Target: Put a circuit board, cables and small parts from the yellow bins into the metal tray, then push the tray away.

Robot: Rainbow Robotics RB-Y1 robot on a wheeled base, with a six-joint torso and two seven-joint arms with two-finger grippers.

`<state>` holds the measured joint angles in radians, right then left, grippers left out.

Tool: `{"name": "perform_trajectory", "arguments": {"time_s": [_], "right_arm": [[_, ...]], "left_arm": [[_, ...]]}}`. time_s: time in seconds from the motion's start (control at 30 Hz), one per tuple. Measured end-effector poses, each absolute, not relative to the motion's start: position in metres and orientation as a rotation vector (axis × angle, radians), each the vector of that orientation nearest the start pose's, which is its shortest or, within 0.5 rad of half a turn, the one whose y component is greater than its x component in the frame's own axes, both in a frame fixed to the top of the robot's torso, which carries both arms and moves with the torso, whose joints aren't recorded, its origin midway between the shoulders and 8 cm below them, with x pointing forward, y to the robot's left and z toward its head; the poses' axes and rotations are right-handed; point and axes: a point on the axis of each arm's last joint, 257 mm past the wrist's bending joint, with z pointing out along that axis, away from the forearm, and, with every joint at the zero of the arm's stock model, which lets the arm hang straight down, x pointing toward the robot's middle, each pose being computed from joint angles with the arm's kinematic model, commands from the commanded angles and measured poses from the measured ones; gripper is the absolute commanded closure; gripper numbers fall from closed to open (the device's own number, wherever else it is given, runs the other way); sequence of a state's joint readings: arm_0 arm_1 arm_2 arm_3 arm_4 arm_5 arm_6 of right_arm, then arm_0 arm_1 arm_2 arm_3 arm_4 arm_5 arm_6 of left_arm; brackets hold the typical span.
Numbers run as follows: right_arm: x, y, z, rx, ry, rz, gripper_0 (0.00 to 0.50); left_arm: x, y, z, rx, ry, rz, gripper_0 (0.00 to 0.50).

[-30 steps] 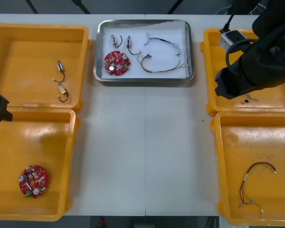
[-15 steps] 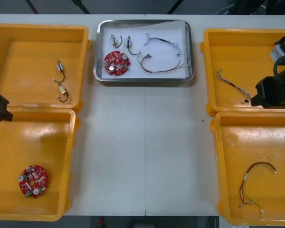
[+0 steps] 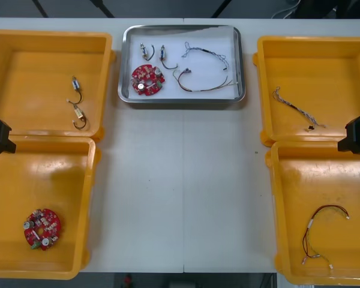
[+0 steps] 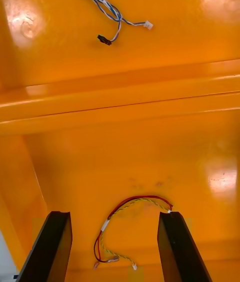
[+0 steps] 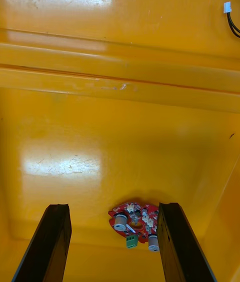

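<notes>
Since a second ago, the right arm has swung off the far right bin point(image 3: 324, 66) and out to the table's right edge, so the twisted blue and white cable point(image 3: 293, 107) now lies uncovered there. I see the right gripper point(image 4: 112, 216) with its fingers spread wide and nothing between them, hanging over the near right bin point(image 3: 288, 192) and its red and yellow cable point(image 4: 145, 197). My left gripper point(image 5: 114, 209) waits at the left edge, fingers equally wide, above the near left bin point(image 3: 24, 180) and a second circuit board point(image 5: 134, 217). Between the far bins sits the metal tray point(image 3: 241, 60), holding a circuit board point(image 3: 147, 80), a twisted cable point(image 3: 207, 53), another cable point(image 3: 199, 89) and small metal parts point(image 3: 147, 51).
</notes>
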<state>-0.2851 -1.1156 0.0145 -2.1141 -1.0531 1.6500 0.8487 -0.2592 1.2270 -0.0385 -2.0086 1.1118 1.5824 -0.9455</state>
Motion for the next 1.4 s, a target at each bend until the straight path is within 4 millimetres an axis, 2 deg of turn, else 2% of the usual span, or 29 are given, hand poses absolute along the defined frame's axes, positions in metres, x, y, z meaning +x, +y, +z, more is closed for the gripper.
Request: {"name": "perform_trajectory", "arguments": {"time_s": [0.4, 0.77, 1.4], "right_arm": [[0.402, -0.358, -0.161, 0.228, 2.696, 0.009, 0.0], [0.403, -0.358, -0.166, 0.014, 2.702, -0.027, 0.0], [0.402, -0.358, -0.168, 0.007, 2.705, -0.028, 0.0]], "left_arm": [[0.399, 0.389, -0.162, -0.174, 2.74, 0.044, 0.0], [0.399, 0.389, -0.162, -0.174, 2.74, 0.044, 0.0], [0.399, 0.389, -0.162, -0.174, 2.74, 0.044, 0.0]]}}
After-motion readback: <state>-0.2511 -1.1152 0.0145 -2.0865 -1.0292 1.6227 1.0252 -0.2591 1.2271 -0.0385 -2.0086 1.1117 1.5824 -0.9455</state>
